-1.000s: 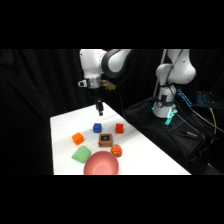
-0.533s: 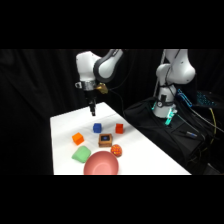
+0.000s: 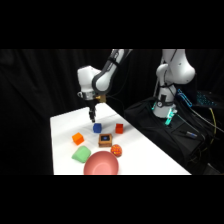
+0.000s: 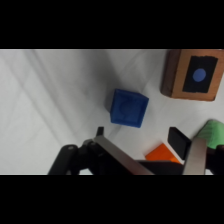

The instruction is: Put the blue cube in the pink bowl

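The blue cube (image 3: 97, 128) sits on the white table (image 3: 65, 122), just right of and below my gripper (image 3: 92, 116), which hangs a little above the tabletop. In the wrist view the blue cube (image 4: 129, 108) lies on the table ahead of my gripper (image 4: 139, 137), outside the gap between the fingers. The fingers stand apart with nothing between them. The pink bowl (image 3: 101, 164) rests at the table's near edge, well in front of the cube.
Around the cube lie a red cube (image 3: 119, 128), an orange cube (image 3: 77, 138), a brown block with a blue mark (image 3: 105, 140), an orange ball (image 3: 116, 150) and a green piece (image 3: 81, 154). A second robot arm stands at the right on black cloth.
The gripper has swung leftwards and come down towards the table, ending close beside the blue cube. The objects have not moved.
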Tool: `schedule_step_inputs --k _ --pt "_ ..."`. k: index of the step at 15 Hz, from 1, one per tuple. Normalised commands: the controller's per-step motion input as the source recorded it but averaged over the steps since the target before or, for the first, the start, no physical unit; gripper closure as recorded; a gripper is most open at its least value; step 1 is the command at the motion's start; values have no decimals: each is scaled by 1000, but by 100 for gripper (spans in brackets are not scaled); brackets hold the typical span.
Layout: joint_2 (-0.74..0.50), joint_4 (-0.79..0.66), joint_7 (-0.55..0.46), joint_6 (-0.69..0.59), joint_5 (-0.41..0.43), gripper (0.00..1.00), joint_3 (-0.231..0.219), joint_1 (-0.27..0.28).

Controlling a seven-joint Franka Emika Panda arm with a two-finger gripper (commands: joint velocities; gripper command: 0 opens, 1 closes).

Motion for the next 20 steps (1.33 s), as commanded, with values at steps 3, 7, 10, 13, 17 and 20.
schedule_step_inputs --k 3,7,10,13,17,20 --pt "117 10 -39 234 151 0 91 -72" --pt "123 0 -41 214 132 0 97 -83" --pt "101 -14 -55 193 143 0 124 -99" --pt "76 -18 -55 199 155 0 133 -103" --pt "42 -34 22 235 118 15 72 -70" --pt "25 -37 93 220 75 52 20 -30"
